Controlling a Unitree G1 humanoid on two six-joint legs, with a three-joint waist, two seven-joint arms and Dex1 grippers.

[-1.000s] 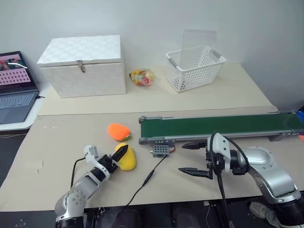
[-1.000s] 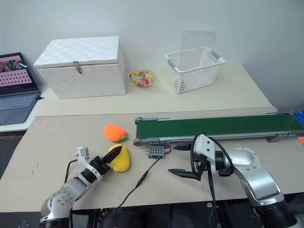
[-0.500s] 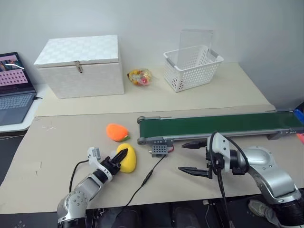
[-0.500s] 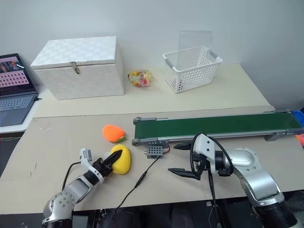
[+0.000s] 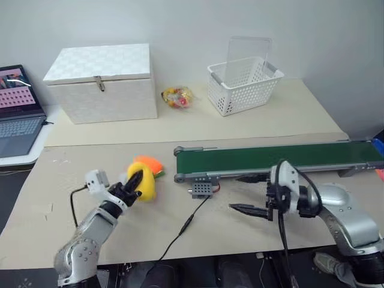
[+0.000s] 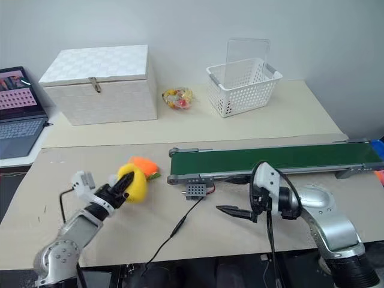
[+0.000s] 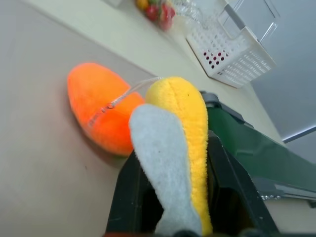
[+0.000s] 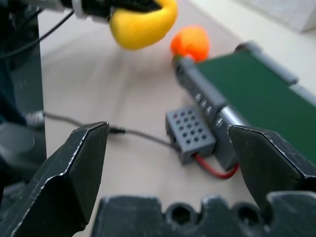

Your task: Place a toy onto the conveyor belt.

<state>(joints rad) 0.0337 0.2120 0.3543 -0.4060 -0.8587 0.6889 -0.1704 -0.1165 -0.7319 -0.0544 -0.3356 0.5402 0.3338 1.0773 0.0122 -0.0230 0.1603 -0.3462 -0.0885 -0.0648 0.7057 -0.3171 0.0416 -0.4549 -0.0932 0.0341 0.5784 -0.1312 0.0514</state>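
Observation:
My left gripper [image 5: 135, 182] is shut on the toy [image 5: 144, 185], a yellow oval plush with a pale patch [image 7: 163, 163], and holds it lifted off the table at the left. In the left wrist view the two black fingers [image 7: 131, 192] clamp the toy [image 7: 185, 118] from both sides. The conveyor belt [image 5: 282, 158], dark green on a grey frame, runs across the right half of the table, with its small grey motor box [image 5: 203, 189] at the near left end. My right gripper [image 5: 247, 193] stands open beside the belt's front edge, holding nothing.
An orange plush toy [image 5: 151, 163] lies just behind the yellow one. A black cable [image 5: 186, 225] runs from the motor box toward the table's front. At the back stand a white lidded box [image 5: 102, 81], a bag of sweets [image 5: 176, 97] and a white basket [image 5: 245, 84]. A laptop [image 5: 18, 111] sits far left.
My left gripper closed on the yellow toy and lifted it up and to the left, off the table. The right gripper rose slightly.

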